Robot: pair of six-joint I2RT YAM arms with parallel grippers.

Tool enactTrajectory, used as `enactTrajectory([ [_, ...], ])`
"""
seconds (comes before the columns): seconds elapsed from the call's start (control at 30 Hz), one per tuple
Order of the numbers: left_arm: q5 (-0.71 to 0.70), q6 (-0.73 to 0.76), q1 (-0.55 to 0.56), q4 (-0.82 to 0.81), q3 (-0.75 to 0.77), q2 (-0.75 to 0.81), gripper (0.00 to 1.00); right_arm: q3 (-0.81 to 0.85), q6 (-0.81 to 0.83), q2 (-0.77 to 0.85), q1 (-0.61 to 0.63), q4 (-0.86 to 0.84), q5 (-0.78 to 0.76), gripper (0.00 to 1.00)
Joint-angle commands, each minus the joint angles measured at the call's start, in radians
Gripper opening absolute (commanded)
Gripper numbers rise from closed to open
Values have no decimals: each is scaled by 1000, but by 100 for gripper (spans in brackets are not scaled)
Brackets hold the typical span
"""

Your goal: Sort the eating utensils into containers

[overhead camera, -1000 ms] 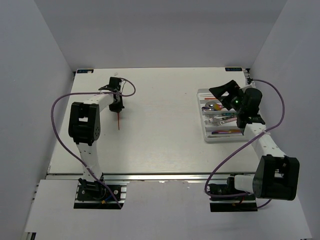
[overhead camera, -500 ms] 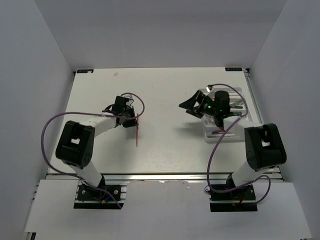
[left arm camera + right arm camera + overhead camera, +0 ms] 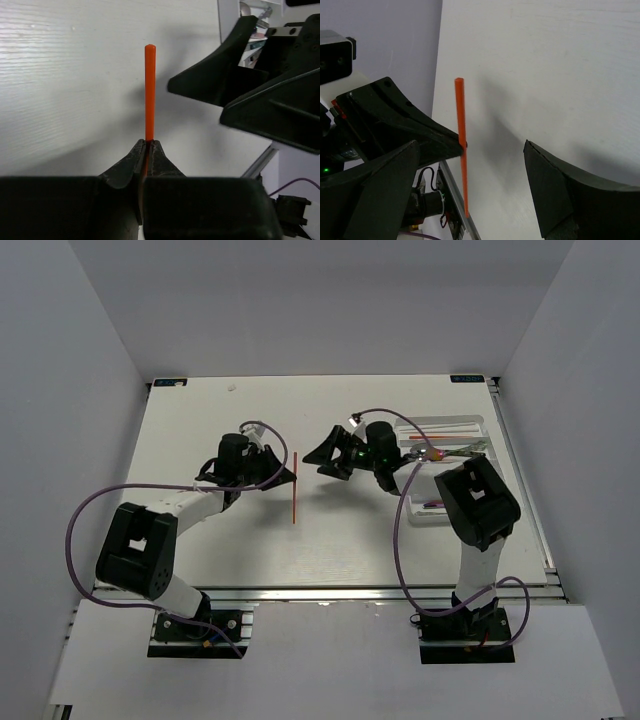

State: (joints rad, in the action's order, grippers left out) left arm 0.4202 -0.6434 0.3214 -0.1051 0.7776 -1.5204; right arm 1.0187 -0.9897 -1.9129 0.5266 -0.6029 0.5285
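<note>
**White counter, handover brewing at centre**

Pale walls, white counter (image 3: 200,420), and dead centre the left fingers (image 3: 278,474) pinch a red-orange chopstick (image 3: 294,505), seemingly lifted off the surface, its shorter free end pointing to 12 o'clock. At its 2 o'clock hover the right fingers (image 3: 335,453), spread wide and holding nothing. Looks like a handover! Next, the right must close on that free end before the left lets go, then carry it to the tray (image 3: 484,424) at 3 o'clock.

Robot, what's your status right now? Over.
Left fingers shut on red chopstick, above mid-table. Right fingers wide open, empty, facing it. Tray behind right arm, partly filled. Nothing between right fingers and chopstick.
</note>
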Motion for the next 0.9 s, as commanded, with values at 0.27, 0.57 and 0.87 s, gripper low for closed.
enactTrajectory([
  [0.27,81,-39,39,-64,40,75,0,136,-20,-66,70,-75,-2,65],
  [0.57,-25,7,39,94,139,80,77,123,-98,-61,29,-90,-76,0],
  [0.87,-664,261,39,676,345,392,98,-14,-282,127,-342,220,-591,0],
])
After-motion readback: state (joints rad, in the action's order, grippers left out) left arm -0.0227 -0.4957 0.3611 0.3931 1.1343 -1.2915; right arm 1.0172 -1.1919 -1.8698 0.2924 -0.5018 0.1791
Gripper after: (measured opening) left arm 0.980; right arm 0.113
